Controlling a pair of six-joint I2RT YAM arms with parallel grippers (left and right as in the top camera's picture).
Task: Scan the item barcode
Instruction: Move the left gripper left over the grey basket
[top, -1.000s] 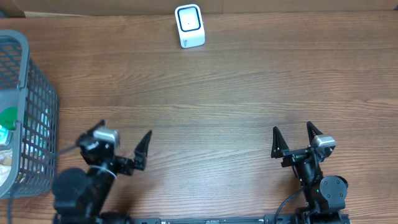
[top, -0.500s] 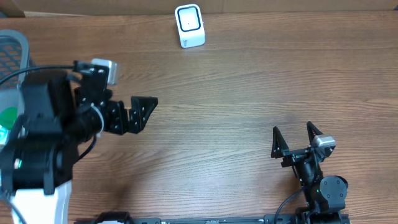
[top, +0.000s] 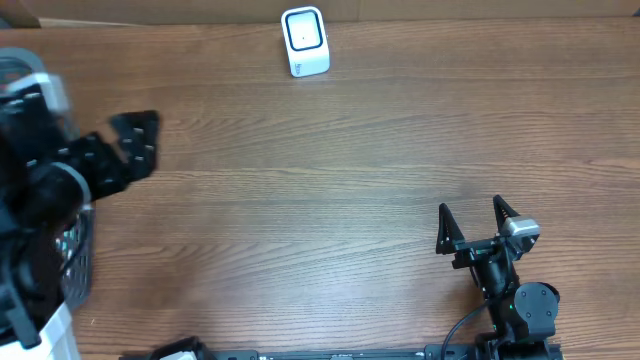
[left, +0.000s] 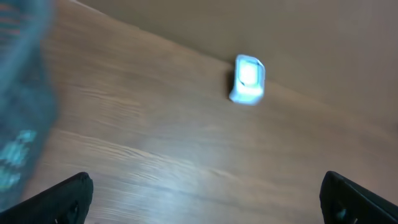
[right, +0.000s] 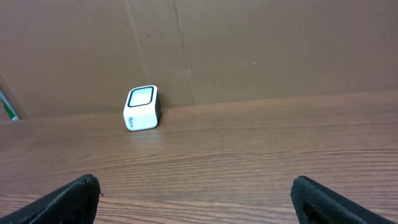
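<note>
A white barcode scanner (top: 305, 42) stands at the table's far edge; it also shows as the scanner (left: 249, 79) in the blurred left wrist view and the scanner (right: 142, 107) in the right wrist view. My left gripper (top: 135, 145) is open and empty, raised at the far left beside the grey mesh basket (top: 78, 255), which my arm mostly covers. The basket (left: 18, 118) is a blur at the left wrist view's left edge, and the item cannot be made out. My right gripper (top: 470, 212) rests open and empty near the front right.
A brown cardboard wall (right: 249, 50) runs behind the scanner. Bare wooden table (top: 330, 180) lies between the two arms.
My left arm has lifted from the front left and swung back and left to the basket, its gripper still open. The right arm has not moved.
</note>
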